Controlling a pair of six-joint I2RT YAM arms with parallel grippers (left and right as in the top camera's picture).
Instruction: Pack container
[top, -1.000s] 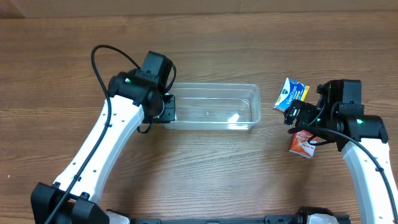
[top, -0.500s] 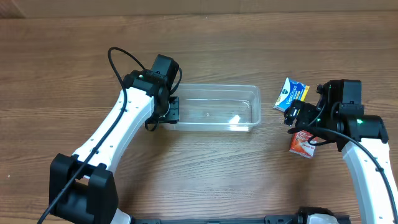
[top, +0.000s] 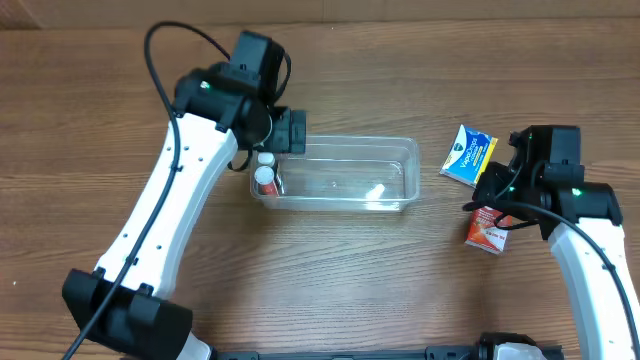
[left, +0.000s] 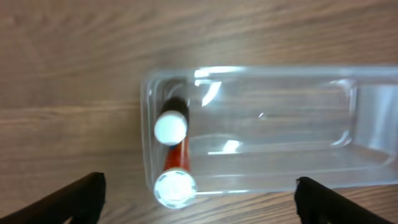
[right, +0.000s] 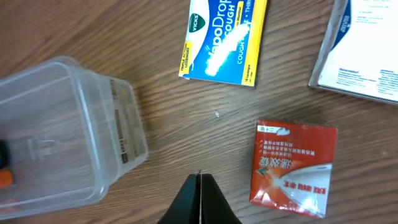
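Observation:
The container (top: 345, 141) is a clear tub in the middle of the table. At its left end lie a dark bottle (left: 171, 124) with a white cap and a red bottle (left: 175, 183) with a white cap. My left gripper (top: 288, 132) hangs open above that end, its fingers (left: 81, 199) wide apart and empty. My right gripper (right: 200, 196) is shut on nothing, well above bare wood between the container's right end (right: 59, 134) and a red box (right: 292, 167).
A blue and yellow cough-drop packet (right: 224, 36) lies beyond the red box (top: 488, 228), right of the tub. A white printed box (right: 367, 50) shows at the right wrist view's top right. My right gripper (top: 490, 188) sits between packet and box.
My left gripper opened and lifted back from the tub's left end, uncovering the two bottles there. The right gripper went from open to shut, holding nothing.

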